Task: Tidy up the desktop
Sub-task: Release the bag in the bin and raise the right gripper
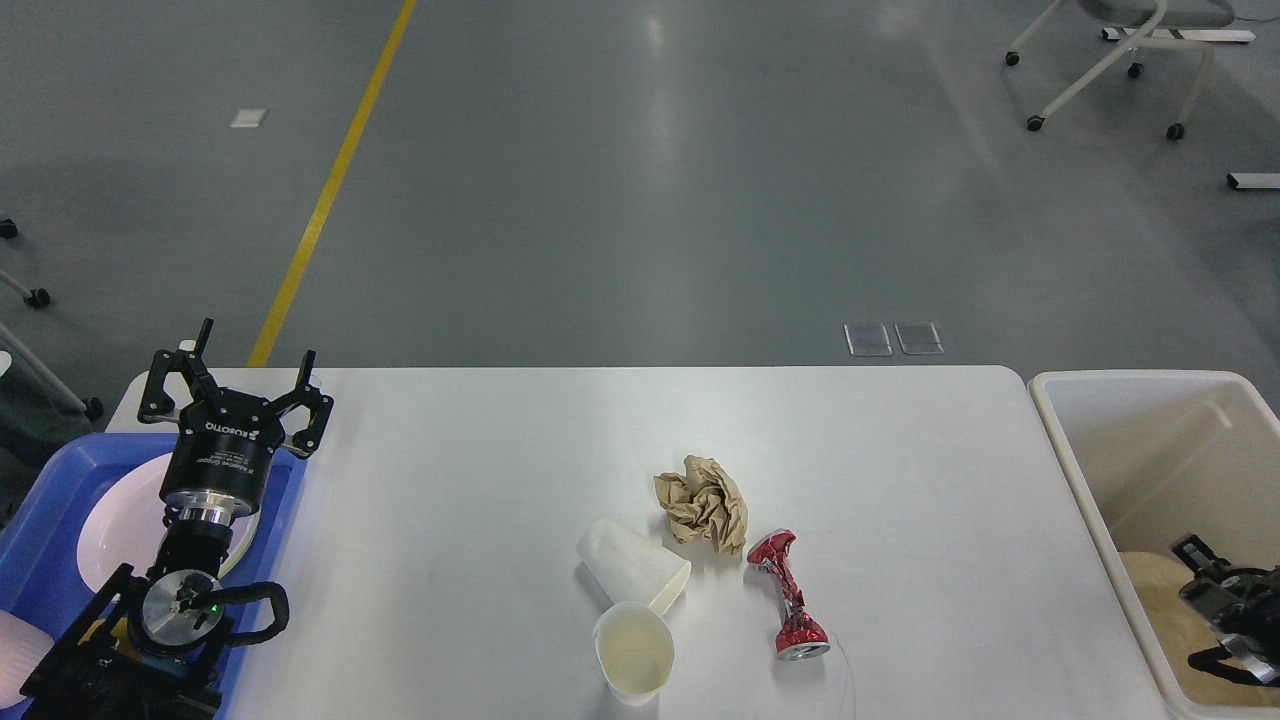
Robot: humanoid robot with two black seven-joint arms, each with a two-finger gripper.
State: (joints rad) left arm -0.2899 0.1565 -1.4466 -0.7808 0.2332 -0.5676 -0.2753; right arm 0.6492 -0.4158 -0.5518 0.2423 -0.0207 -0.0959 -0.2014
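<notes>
The white desktop (480,480) carries a crumpled brown paper ball (705,503), a crushed red can (788,595), a translucent cup lying on its side (633,565) and an upright cream cup (633,652) near the front edge. My left gripper (255,350) stands open and empty above the far end of the blue tray (40,500), far left of the litter. My right gripper (1215,585) is down inside the cream bin (1080,470), dark and small against brown paper (1160,610); its fingers cannot be told apart.
A white plate (115,515) lies in the blue tray under my left arm. The bin stands off the desktop's right end. Beyond the far edge is grey floor with a yellow line (330,180) and a wheeled chair base (1110,60).
</notes>
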